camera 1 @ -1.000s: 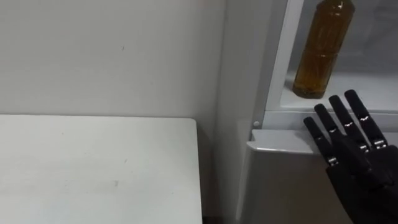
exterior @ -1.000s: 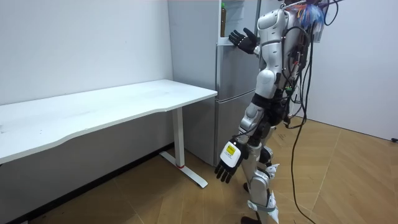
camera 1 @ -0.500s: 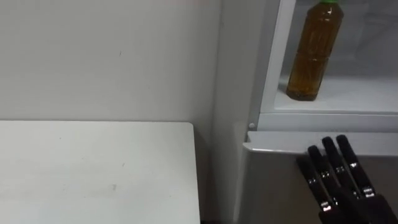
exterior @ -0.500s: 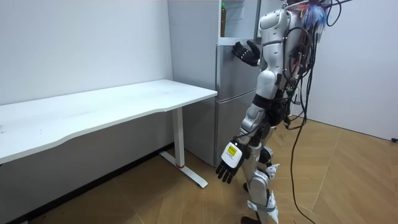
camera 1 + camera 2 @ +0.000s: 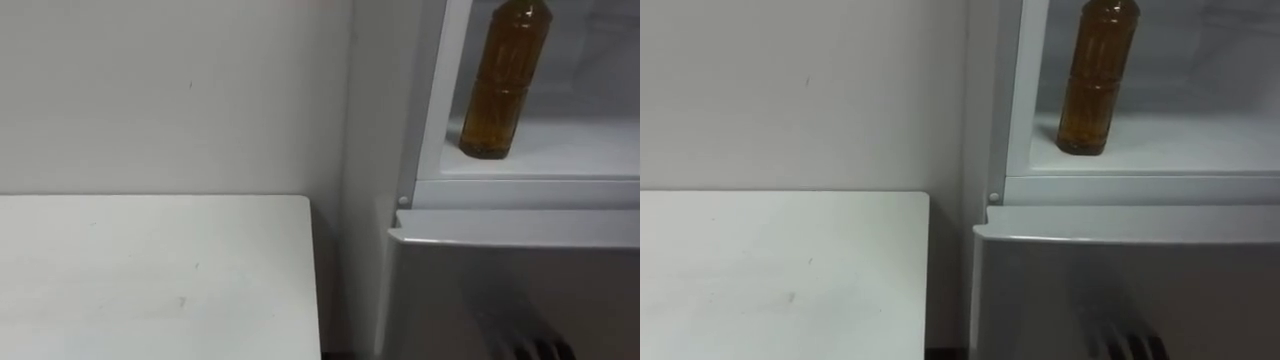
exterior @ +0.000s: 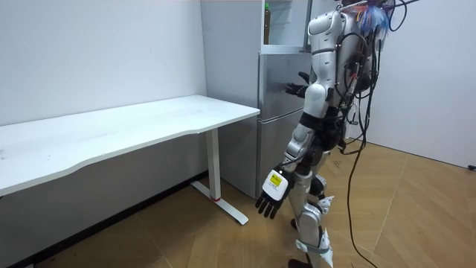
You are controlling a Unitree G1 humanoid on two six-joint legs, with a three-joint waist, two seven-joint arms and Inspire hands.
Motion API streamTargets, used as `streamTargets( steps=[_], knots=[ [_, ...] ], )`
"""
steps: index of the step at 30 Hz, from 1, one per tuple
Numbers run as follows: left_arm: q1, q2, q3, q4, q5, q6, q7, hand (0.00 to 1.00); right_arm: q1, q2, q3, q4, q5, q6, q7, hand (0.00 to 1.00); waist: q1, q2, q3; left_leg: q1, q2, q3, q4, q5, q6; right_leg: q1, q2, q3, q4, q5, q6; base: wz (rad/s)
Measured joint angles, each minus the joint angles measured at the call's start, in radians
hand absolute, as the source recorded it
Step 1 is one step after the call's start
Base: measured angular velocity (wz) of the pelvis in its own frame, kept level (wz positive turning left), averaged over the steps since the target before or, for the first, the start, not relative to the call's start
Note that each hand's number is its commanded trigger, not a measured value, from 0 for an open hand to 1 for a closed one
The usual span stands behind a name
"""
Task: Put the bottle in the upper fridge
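Observation:
An amber bottle point(image 5: 505, 85) with a green cap stands upright on the white shelf point(image 5: 570, 160) of the open upper fridge, near the shelf's left end; nothing touches it. It also shows as a small dark shape in the room view, the bottle point(image 6: 265, 30). My right hand point(image 6: 295, 88) is open, held in front of the grey lower fridge door, well below the bottle. Just its straight fingertips point(image 5: 1125, 345) rise over the bottom edge of the eye views. My left hand point(image 6: 271, 201) hangs open beside my leg.
I stand facing the grey fridge point(image 6: 279, 112), close to it. The lower fridge door point(image 5: 500, 280) is closed. A white table point(image 5: 150, 270) adjoins the fridge on my left, against a white wall. Wooden floor lies behind me.
My right hand has dropped from just below the shelf to in front of the lower door, sliding almost out of the eye views. The bottle has stayed in place.

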Motion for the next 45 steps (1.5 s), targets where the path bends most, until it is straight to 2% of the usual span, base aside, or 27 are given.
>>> streamTargets(
  steps=[1,3,5,6,10,14,16,21,25,31,36,39,41,45],
  knots=[
    [0.0,0.001,0.008,-0.001,-0.013,-0.008,0.001,0.0,0.002,0.0,-0.001,0.04,0.001,0.0,-0.015,0.0,-0.003,-0.005,-0.0009,0.003,0.0,0.001,-0.001,0.0,0.0,0.003,0.0,0.001,0.0,0.0,0.0,0.0],
    [0.002,0.003,0.012,0.0,-0.031,-0.018,0.003,0.0,0.006,0.0,-0.002,0.098,0.001,0.0,-0.037,0.0,-0.003,-0.008,0.0038,0.01,0.0,0.005,-0.003,0.0,0.0,0.008,0.001,0.008,-0.001,0.0,0.001,0.0],
    [0.002,0.008,0.014,0.001,-0.057,-0.022,0.014,0.0,0.008,0.0,-0.004,0.174,0.023,0.0,-0.071,0.0,-0.013,-0.018,0.0045,0.011,-0.001,0.005,-0.006,0.0,0.001,0.009,0.001,0.008,-0.001,-0.001,0.001,0.0],
    [0.002,0.01,0.014,0.001,-0.072,-0.024,0.015,0.0,0.008,0.0,-0.008,0.194,0.029,0.0,-0.081,0.0,-0.015,-0.025,0.0081,0.011,-0.001,0.005,-0.009,-0.001,0.001,0.01,0.001,0.008,-0.001,-0.001,0.001,0.0],
    [0.003,0.016,0.055,0.002,-0.085,-0.036,0.017,0.0,-0.002,0.0,-0.097,0.323,0.034,-0.001,-0.184,0.0,-0.026,-0.027,0.0093,0.012,-0.001,0.007,-0.013,-0.001,0.001,0.008,0.001,0.014,0.0,-0.001,0.002,-0.02],
    [0.002,0.019,0.108,0.001,-0.085,-0.039,0.018,0.0,-0.012,0.0,-0.175,0.333,0.061,-0.024,-0.295,0.0,-0.031,-0.024,0.0109,0.012,-0.001,0.007,-0.014,-0.001,0.001,0.007,0.001,0.013,0.0,-0.001,0.002,-0.01],
    [0.006,0.022,0.107,0.001,-0.087,-0.039,0.02,0.0,-0.032,-0.001,-0.192,0.339,0.055,-0.034,-0.345,0.0,-0.043,-0.027,0.0118,0.011,-0.002,0.006,-0.014,-0.001,0.001,0.005,0.0,0.012,0.001,-0.002,0.003,0.02],
    [0.015,0.026,0.109,0.0,-0.088,-0.038,0.023,0.0,-0.07,-0.001,-0.255,0.378,0.026,-0.034,-0.504,0.0,-0.06,-0.031,0.0122,0.01,-0.003,0.0,-0.017,-0.001,0.001,0.003,0.001,0.015,0.003,-0.008,0.005,0.0],
    [0.015,0.028,0.122,-0.004,-0.086,-0.028,0.031,0.0,-0.111,-0.006,-0.305,0.449,0.01,-0.034,-0.629,0.0,-0.081,-0.045,0.013,0.009,-0.003,-0.005,-0.016,0.0,0.002,0.002,0.001,0.012,0.003,-0.012,0.006,0.01],
    [0.026,0.037,0.167,-0.087,-0.058,-0.005,0.028,0.0,-0.142,-0.019,-0.396,0.433,-0.005,-0.034,-0.785,0.0,-0.088,-0.066,0.0198,0.008,-0.007,-0.001,-0.018,0.0,0.002,-0.014,0.001,0.023,0.021,-0.021,0.008,-0.05],
    [0.033,0.039,0.202,-0.106,-0.054,0.011,0.011,0.0,-0.147,-0.025,-0.476,0.314,-0.051,-0.041,-0.923,0.0,-0.106,-0.066,0.02,0.007,-0.006,-0.002,-0.018,0.0,0.002,-0.016,0.002,0.021,0.024,-0.026,0.008,-0.01],
    [0.038,0.04,0.205,-0.112,-0.049,0.011,0.01,0.0,-0.154,-0.056,-0.498,0.238,-0.085,-0.054,-1.024,0.0,-0.115,-0.065,0.0205,0.007,-0.007,0.003,-0.019,0.0,0.002,-0.021,0.001,0.017,0.033,-0.031,0.008,0.0],
    [0.038,0.04,0.205,-0.118,-0.049,0.007,0.007,0.0,-0.181,-0.09,-0.521,0.216,-0.098,-0.085,-1.099,0.0,-0.115,-0.066,0.0204,0.002,-0.009,0.01,-0.019,0.0,0.002,-0.033,0.001,0.025,0.042,-0.034,0.008,-0.07],
    [0.052,0.04,0.205,-0.149,-0.049,0.009,-0.016,0.0,-0.189,-0.126,-0.565,0.174,-0.101,-0.096,-1.185,0.0,-0.12,-0.069,0.0198,0.0,-0.009,0.008,-0.019,0.0,0.002,-0.034,0.0,0.024,0.042,-0.037,0.009,0.01]
  ],
)
